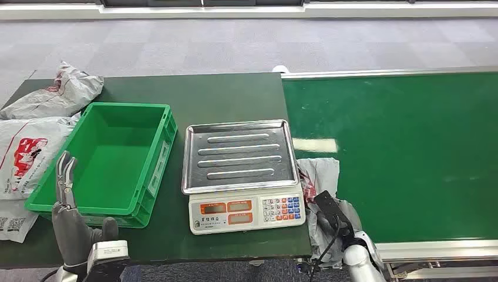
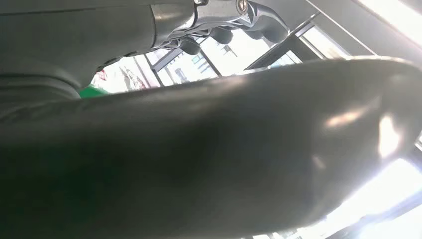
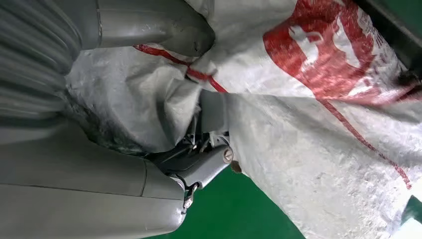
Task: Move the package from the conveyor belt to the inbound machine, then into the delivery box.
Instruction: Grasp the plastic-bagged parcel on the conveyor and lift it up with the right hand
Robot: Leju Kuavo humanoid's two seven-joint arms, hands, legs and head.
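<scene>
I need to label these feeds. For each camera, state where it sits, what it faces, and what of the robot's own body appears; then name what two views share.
Head view: high on the body, looking forward and down at the scale, green box and conveyor belt; the left hand and right hand rise from below.
Left wrist view: behind the left hand, its dark bulk blocking most of the picture, windows beyond.
Right wrist view: behind the right hand, close on the package it grips.
Shared: head and right wrist views both show the package in the right hand.

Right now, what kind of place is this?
Probably a parcel sorting station: a green conveyor belt, a weighing scale, a green crate, and grey mail bags piled beside it.
</scene>
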